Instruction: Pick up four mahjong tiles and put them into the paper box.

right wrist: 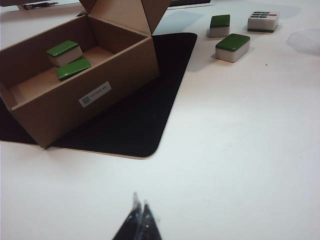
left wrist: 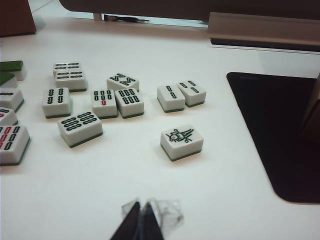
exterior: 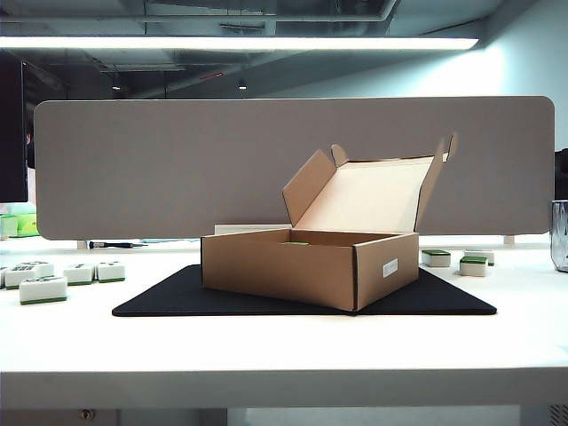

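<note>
The paper box (exterior: 311,266) sits on a black mat (exterior: 177,297) in the middle of the white surface (exterior: 266,355), and its lid stands open. Inside the box lie two mahjong tiles (right wrist: 64,52) with their green sides up, one leaning on the other. More tiles rest on the surface. In the left wrist view a bunch of them lie face up beside the mat, and one tile with a bird picture (left wrist: 182,141) lies alone, closest to the left end effector (left wrist: 140,220). That end effector hangs above the bare surface with its tips pressed together and nothing in them. The right end effector (right wrist: 140,220) is also pressed together and empty, above the surface near the mat. Three more tiles (right wrist: 232,47) lie past the box on that side.
</note>
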